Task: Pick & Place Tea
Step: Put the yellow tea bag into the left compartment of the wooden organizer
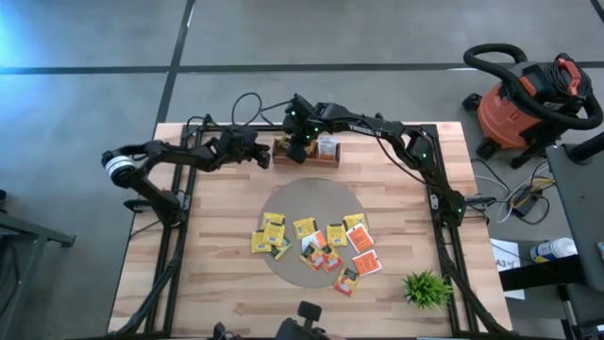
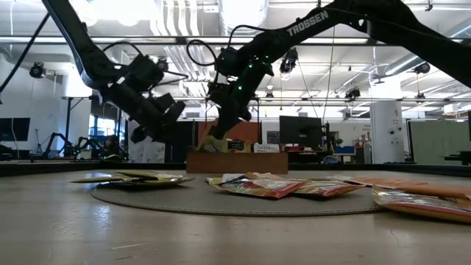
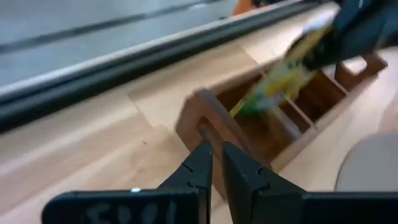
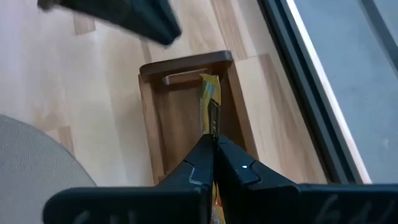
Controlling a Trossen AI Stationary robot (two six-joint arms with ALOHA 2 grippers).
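Nearest the table's front edge, a small green plant [image 1: 427, 288], well clear of the work. Next, on the round grey mat [image 1: 311, 194], a loose scatter of tea packets [image 1: 316, 244], mostly yellow with several orange-red, some overlapping, all lying flat. Likely very light, thin and limp, with a slick wrapper; probably best pinched by a free edge or corner rather than pressed flat from above, and prone to sliding or dragging a neighbour along where packets overlap. Farther back, the wooden divided tray [image 1: 307, 151] near the far side of the table, with at least one packet already standing in a compartment toward its right end. Above the tray's left part, the right gripper [image 4: 213, 142], fingers clamped on one yellow packet [image 4: 209, 99] by its edge, the packet hanging on edge into an end compartment, judged to be the placing step with release not yet made. Just beside the tray's left end, the left gripper [image 3: 214, 163], fingers drawn almost together with only a slim gap, nothing between them, hovering off the wood. Beyond the table, bare floor and a red shop vacuum [image 1: 527, 102].
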